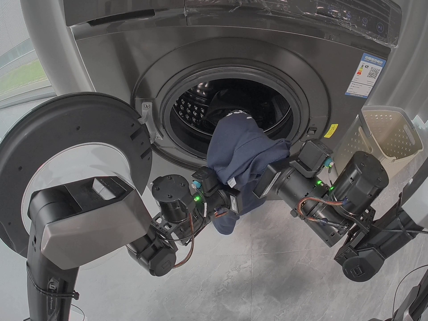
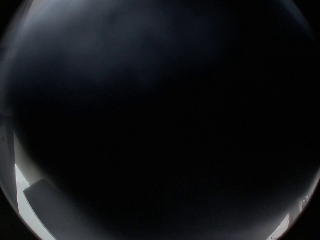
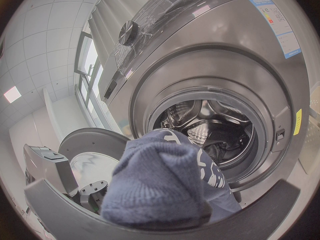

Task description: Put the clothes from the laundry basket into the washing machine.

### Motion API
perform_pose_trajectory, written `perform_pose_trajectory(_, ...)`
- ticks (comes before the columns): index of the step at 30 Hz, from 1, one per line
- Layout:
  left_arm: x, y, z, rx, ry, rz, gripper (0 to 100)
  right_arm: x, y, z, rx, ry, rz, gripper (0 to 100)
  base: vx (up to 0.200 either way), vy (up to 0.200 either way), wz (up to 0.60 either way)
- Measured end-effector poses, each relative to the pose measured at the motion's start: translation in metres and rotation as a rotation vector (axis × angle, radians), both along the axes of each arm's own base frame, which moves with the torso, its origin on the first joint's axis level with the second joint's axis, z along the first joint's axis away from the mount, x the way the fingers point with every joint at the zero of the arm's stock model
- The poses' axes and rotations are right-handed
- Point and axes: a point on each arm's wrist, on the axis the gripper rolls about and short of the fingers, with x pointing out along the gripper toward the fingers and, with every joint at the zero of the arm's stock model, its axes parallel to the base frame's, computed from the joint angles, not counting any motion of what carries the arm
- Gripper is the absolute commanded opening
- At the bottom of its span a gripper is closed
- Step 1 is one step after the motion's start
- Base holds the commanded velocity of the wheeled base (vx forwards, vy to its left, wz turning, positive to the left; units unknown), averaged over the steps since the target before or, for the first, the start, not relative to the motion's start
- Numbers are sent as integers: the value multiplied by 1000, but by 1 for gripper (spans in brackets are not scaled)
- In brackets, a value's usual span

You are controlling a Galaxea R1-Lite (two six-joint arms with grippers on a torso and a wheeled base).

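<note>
1. Head view: the washer (image 1: 249,45) stands ahead, with its door (image 1: 67,130) swung open to the left.
2. The basket (image 1: 392,134) sits just right of the washer.
3. A navy sweater (image 1: 243,152) drapes over the ends of the left arm (image 1: 178,201) and right arm (image 1: 303,188). Its top is at the drum mouth and its tail hangs toward the floor.
4. Dark clothes (image 3: 226,144) lie far inside the drum.
5. Likely best: carry the sweater farther in and lift the tail over the near rim before letting go, or it may slide out.
6. Cloth covers both arm ends, but the right fingers are pinching the sweater; I cannot tell whether the left fingers are spread or pinching it.
</note>
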Motion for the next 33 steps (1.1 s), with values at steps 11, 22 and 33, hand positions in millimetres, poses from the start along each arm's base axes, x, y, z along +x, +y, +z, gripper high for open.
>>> perform_pose_trajectory(11,-4,8,31,-75,-28,44,0,11,-30,-7,-12,38,-85,0,0,0,0)
perform_pose_trajectory(22,-19,29,64,-114,-55,74,0,17,-36,-32,-69,111,-109,0,0,0,0)
perform_pose_trajectory(33,-26,34,77,-137,-75,74,0,8,-31,-42,-119,132,-69,100,0,0,0)
